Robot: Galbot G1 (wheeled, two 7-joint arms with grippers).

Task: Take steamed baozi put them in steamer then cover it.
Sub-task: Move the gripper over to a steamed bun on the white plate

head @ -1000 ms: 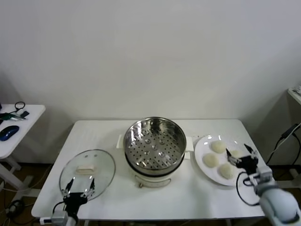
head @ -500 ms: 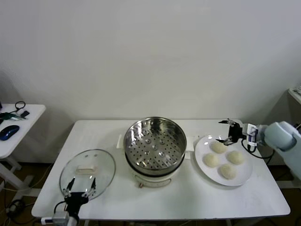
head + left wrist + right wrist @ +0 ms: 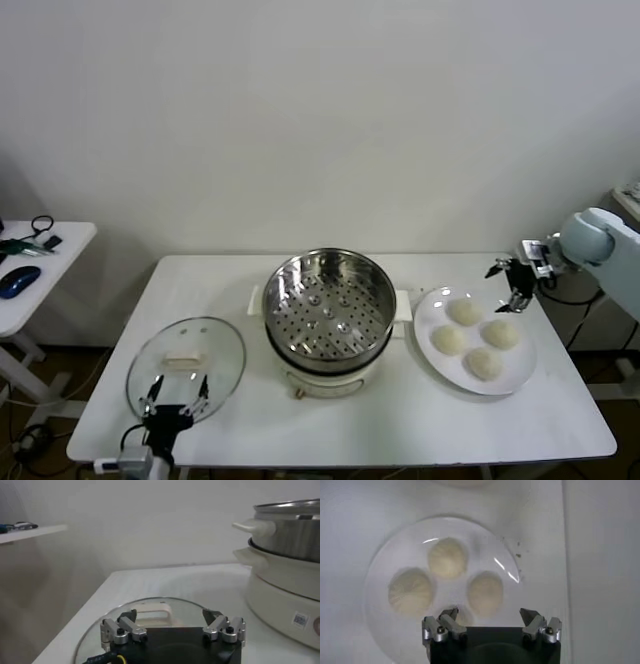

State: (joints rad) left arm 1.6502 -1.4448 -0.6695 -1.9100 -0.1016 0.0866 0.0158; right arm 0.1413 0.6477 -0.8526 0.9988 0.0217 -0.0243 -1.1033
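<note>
While right gripper [image 3: 507,283] hovers, fingers [image 3: 445,625] wide, baozi [image 3: 485,592] seemingly below, untouched.

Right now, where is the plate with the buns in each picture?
Head view: white plate on the table, right of the steamer.
Left wrist view: not in it.
Right wrist view: plate fills the middle, under the open right gripper.
Shared landmark: the four buns.
</note>
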